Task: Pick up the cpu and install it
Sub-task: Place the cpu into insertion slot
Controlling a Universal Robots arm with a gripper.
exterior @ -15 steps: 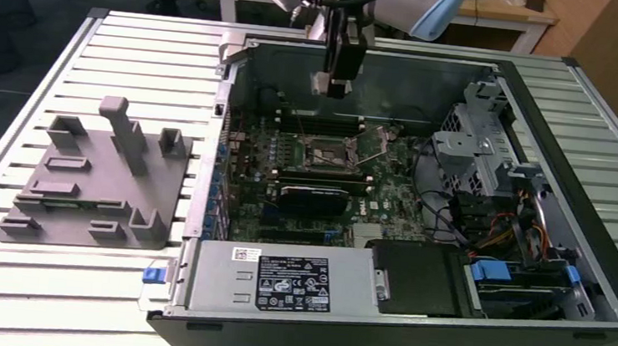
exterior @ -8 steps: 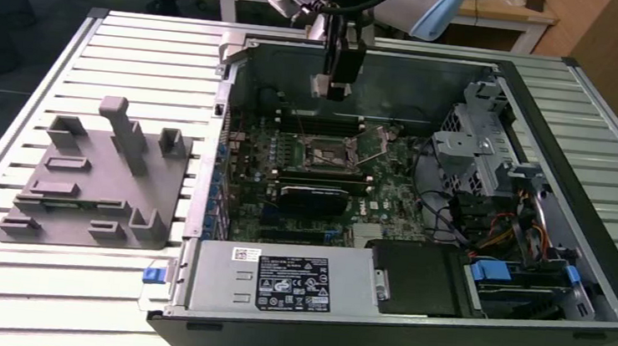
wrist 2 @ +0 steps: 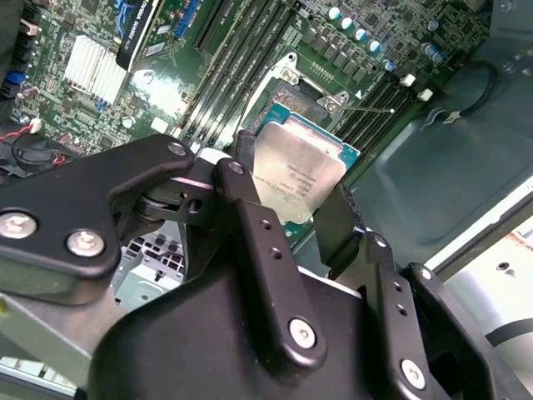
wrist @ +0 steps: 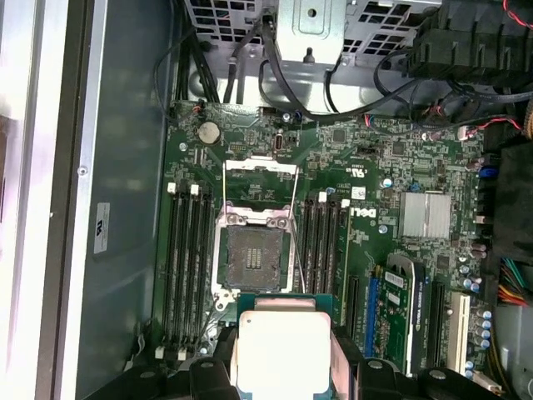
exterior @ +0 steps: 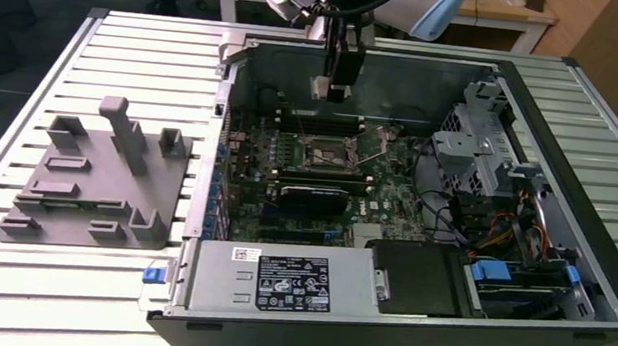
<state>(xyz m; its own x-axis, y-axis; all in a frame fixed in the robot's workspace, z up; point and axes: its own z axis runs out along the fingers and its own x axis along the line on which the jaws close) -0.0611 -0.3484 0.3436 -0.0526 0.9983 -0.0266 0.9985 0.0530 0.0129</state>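
Observation:
The cpu (wrist 2: pixel 296 171), a flat square chip with a pale metal top, sits clamped between the black fingers (wrist 2: pixel 250 208) of my gripper (wrist 2: pixel 291 190). In the first wrist view the cpu (wrist: pixel 283 350) hangs just short of the open socket (wrist: pixel 254 254), whose retention frame (wrist: pixel 260 179) is flipped up. In the exterior view my gripper (exterior: pixel 333 87) hovers inside the open computer case, above the back edge of the motherboard and behind the socket (exterior: pixel 331 150). The chip is well above the board and touches nothing else.
Memory slots (wrist: pixel 187 267) flank the socket on both sides. A silver heatsink (wrist: pixel 425 215) and cables (wrist: pixel 283 83) lie nearby. The case walls (exterior: pixel 226 90) ring the board, with a drive cage (exterior: pixel 479 146) and power supply (exterior: pixel 277 279). A grey fixture (exterior: pixel 96 180) stands on the slatted table.

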